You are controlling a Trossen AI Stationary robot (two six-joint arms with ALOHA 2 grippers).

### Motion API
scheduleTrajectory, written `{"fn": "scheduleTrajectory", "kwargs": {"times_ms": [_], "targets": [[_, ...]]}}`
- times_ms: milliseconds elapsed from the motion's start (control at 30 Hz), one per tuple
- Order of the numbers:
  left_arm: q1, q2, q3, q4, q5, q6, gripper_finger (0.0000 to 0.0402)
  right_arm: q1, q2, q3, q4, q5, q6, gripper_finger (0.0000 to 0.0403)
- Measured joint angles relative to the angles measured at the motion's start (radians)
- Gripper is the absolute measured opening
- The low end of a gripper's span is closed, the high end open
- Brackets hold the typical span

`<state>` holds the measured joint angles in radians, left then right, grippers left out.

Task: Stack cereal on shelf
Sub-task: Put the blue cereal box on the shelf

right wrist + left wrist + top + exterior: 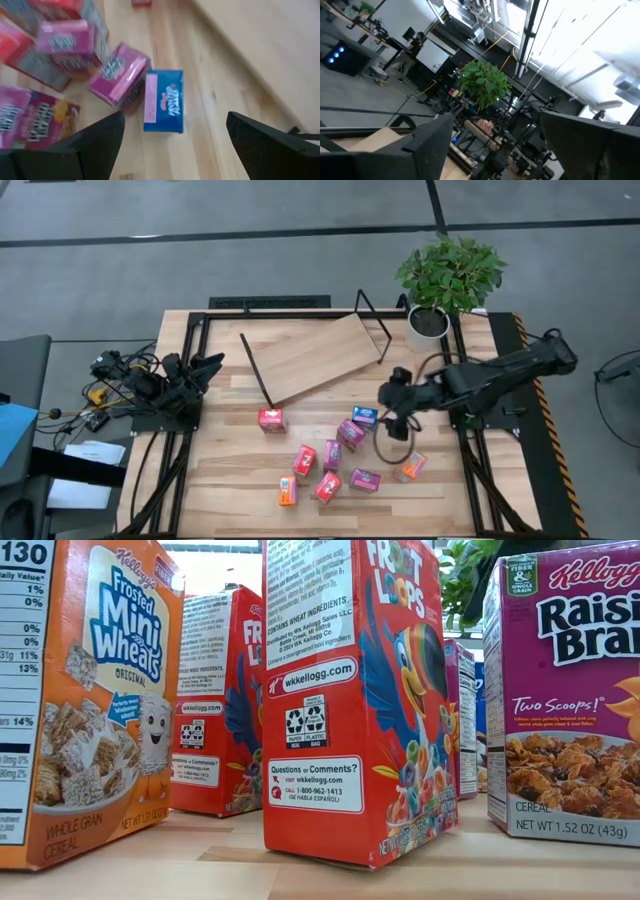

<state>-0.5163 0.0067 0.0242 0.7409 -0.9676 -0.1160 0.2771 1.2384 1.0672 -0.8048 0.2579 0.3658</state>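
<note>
Right gripper (392, 392) hovers above the table's mid-right area, fingers (90, 145) spread wide, nothing between them; the blue box (163, 101) stands upright on the table just ahead of the fingers, touching a magenta box (119, 74). In the high view the blue box (364, 417) sits just beside the gripper, toward the front edge. Left gripper (205, 367) rests at the table's left edge, fingers (427, 145) spread, empty, aimed toward the plant (447, 275) at the back right corner. Shelf (310, 357) lies tilted on the back half of the table, black rod frames at both ends; no box on it. One red box (272, 419) stands alone near the shelf's front corner. The other boxes are scattered over the front centre: red, orange and magenta, with one orange box (411, 467) apart toward the right edge. Low view: an orange box (85, 690), red boxes (350, 700) and a magenta box (565, 690) stand upright on the table (230, 865).
</note>
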Motion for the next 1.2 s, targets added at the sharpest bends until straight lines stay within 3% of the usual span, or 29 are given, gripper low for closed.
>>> {"fn": "scheduleTrajectory", "kwargs": {"times_ms": [167, 367, 800, 933, 1200], "targets": [[0.0, 0.0, 0.0, -0.021, -0.003, -0.001, 0.03, -0.027, 0.095, 0.0, 0.007, -0.034, -0.007, 0.0371], [0.0, 0.0, 0.0, -0.058, -0.008, -0.021, 0.03, -0.066, 0.167, 0.0, 0.062, -0.147, -0.015, 0.0371], [0.0, 0.0, 0.0, -0.077, -0.013, -0.029, 0.03, -0.077, 0.259, 0.0, 0.055, -0.151, -0.087, 0.0361], [0.0, 0.0, 0.0, -0.079, -0.014, -0.03, 0.03, -0.077, 0.272, 0.001, 0.053, -0.15, -0.091, 0.033], [0.0, 0.0, 0.001, -0.104, -0.041, -0.058, 0.03, -0.084, 0.269, 0.001, 0.048, -0.149, -0.105, 0.0222]]}}
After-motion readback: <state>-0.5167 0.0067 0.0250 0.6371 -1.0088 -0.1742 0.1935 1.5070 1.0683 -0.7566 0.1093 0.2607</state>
